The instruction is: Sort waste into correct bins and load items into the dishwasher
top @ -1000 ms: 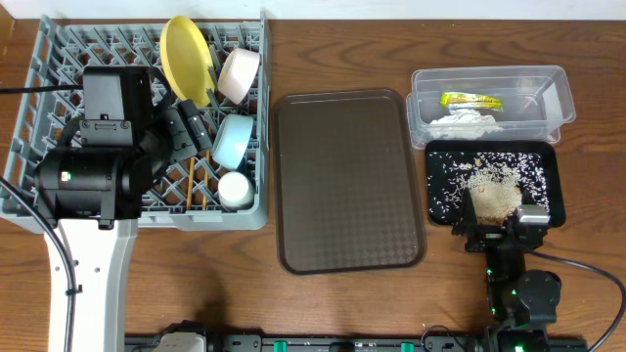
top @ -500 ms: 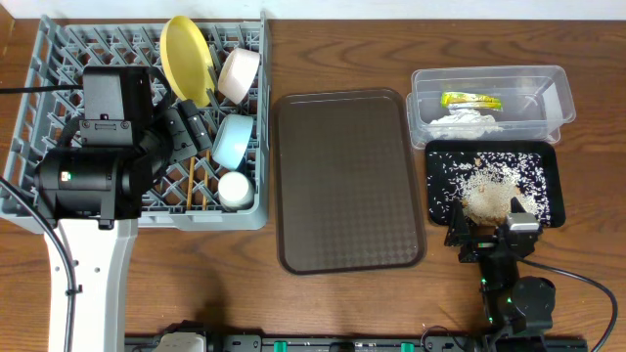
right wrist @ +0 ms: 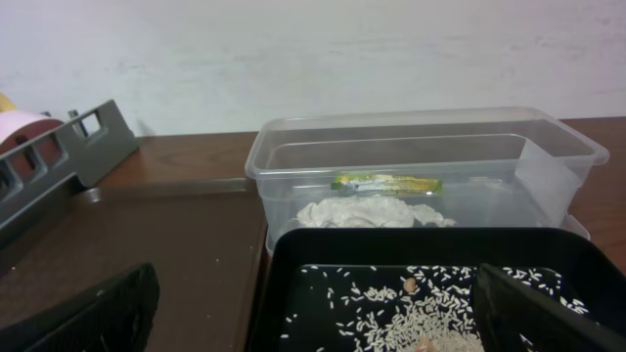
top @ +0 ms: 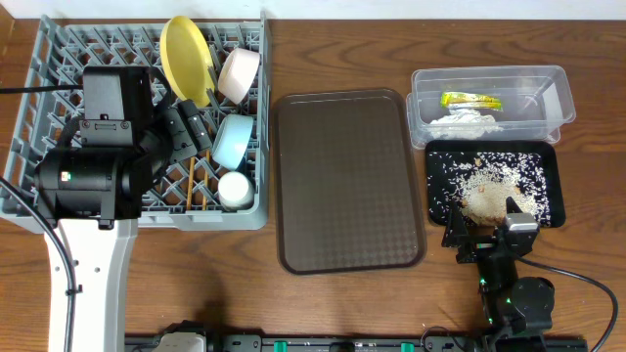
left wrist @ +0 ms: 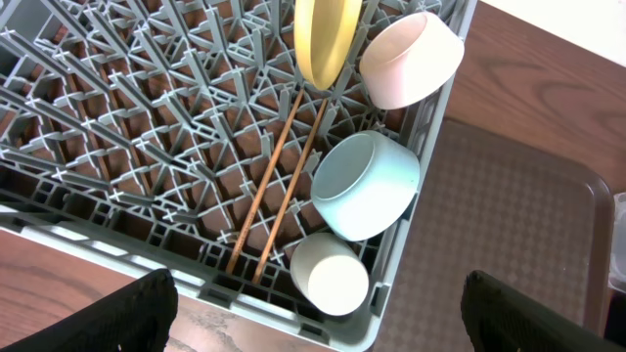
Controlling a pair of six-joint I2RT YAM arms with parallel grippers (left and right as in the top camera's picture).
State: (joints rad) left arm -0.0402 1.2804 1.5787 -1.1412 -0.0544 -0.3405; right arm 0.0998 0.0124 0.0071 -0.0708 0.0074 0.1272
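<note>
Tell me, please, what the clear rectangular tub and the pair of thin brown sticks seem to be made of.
The clear rectangular tub looks like glossy plastic: its walls are see-through. The thin brown chopsticks look like matt wood, judging by colour; no grain shows.

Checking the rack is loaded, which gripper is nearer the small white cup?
Left. The left gripper hovers open over the dish rack, close to the white cup; the right gripper is far off, at the black tray's near edge.

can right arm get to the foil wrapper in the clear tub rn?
Probably yes. The clear tub has no lid, the foil wrapper lies exposed, and the open right gripper only has the black tray to cross.
</note>
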